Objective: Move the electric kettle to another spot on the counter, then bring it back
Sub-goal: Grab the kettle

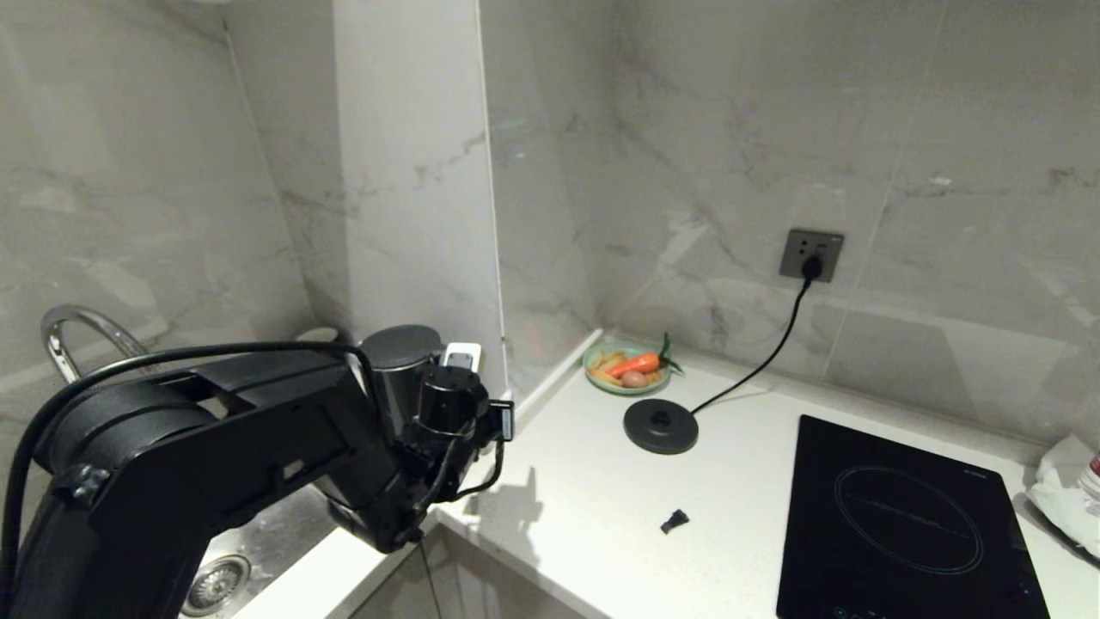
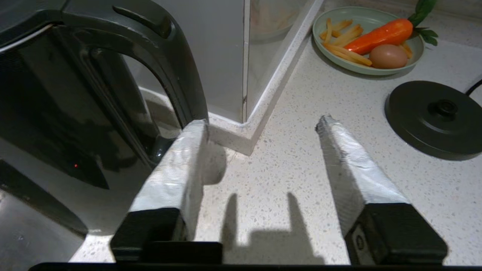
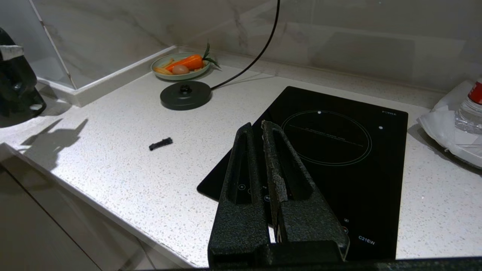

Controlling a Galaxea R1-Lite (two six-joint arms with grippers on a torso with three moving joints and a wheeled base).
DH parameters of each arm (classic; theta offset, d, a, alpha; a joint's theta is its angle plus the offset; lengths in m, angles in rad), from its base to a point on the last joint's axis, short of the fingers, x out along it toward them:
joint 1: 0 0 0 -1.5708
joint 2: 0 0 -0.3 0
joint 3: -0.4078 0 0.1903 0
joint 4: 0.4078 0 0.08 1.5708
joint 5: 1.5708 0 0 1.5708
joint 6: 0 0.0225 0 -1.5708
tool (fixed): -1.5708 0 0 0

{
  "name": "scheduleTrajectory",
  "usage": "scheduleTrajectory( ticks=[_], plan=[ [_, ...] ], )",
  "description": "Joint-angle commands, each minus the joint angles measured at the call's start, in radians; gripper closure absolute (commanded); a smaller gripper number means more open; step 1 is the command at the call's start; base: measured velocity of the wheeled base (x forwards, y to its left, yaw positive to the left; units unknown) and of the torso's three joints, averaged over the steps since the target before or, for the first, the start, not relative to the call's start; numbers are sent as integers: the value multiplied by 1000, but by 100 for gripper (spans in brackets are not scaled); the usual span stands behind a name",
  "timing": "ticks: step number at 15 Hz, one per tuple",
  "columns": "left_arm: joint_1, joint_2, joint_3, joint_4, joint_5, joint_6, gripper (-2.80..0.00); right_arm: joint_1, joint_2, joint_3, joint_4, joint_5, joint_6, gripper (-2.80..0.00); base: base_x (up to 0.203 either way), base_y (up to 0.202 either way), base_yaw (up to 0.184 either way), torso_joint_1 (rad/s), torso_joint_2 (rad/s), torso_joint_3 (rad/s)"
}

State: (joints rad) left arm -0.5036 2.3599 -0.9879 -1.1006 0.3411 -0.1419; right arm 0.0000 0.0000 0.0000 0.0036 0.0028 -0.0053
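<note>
**Kettle set by the sink corner: get back onto the handle cleanly**

The electric kettle [image 2: 75, 113] stands on the counter [image 2: 301, 169] at the corner beside the sink [image 1: 258, 550], well apart from its base disc [image 1: 661, 425]. Your left gripper [image 2: 261, 124] is open with nothing between the taped fingers [image 2: 177, 165]; one fingertip sits just beside the loop handle [image 2: 169, 64], whether touching I cannot tell. The right gripper [image 3: 260, 130] hangs over the cooktop [image 3: 324, 150], jaws together, idle.

To return the kettle, you likely need the handle between the fingers, not beside them. Shift sideways until both straddle the handle's upright stretch, then close firmly. Lift straight up, keep it vertical, and mind the wall corner and the food plate [image 2: 367, 37] near the base.
</note>
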Motion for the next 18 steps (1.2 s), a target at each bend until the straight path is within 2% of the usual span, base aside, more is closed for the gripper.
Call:
scheduleTrajectory(
  ticks=[1, 12, 18],
  plan=[
    [5, 43, -40, -6, 3, 0, -280, 0, 2, 0, -1, 0, -1, 0, 0, 0, 0, 0, 0, 0],
    [64, 140, -182, 1, 3, 11, -280, 0, 2, 0, -1, 0, -1, 0, 0, 0, 0, 0, 0, 0],
    [73, 182, -270, 32, 3, 28, -280, 0, 0, 0, -1, 0, -1, 0, 0, 0, 0, 0, 0, 0]
  ],
)
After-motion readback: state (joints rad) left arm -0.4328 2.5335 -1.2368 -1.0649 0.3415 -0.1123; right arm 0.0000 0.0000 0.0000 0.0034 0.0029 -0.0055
